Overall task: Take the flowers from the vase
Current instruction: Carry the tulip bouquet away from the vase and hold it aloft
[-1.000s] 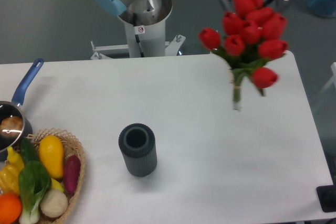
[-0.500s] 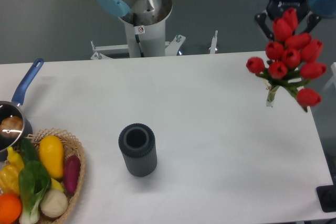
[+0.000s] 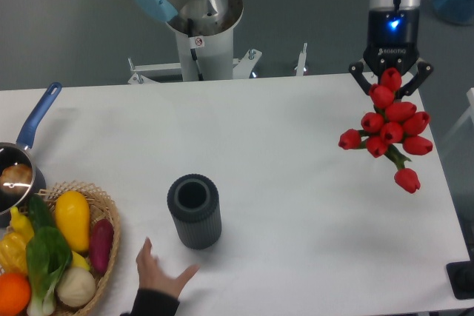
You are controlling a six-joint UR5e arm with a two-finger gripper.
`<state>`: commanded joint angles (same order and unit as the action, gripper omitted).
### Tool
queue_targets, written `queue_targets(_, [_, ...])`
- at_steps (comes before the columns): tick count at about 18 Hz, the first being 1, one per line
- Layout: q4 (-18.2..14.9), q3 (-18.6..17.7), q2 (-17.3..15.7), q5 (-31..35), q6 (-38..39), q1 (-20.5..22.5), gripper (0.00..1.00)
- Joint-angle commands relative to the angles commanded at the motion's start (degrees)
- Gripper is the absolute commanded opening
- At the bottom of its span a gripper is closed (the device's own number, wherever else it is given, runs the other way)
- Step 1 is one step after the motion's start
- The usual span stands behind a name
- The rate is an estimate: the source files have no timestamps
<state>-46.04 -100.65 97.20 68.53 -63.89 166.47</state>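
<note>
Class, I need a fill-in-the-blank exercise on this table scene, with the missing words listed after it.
1. The flowers hang from the end effector, which is ____ on them.
2. The vase stands upright and its mouth is ____.
3. A human ____ reaches in over the table just in front of the vase.
4. The basket sits at the table's front-____ corner.

Missing words: shut; empty; hand; left

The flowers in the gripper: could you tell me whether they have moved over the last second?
Yes. The flowers have moved rightward, away from the vase, which stays put, and now hang near the table's right edge.
</note>
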Motion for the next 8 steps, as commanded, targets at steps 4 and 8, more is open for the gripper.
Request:
queue_targets(4, [-8.87, 3.87, 2.02, 10.71, -6.3, -3.25, 0.0])
queue_targets(8, [-10.21, 4.49, 3.43, 16.36, -7.64, -6.6, 0.0])
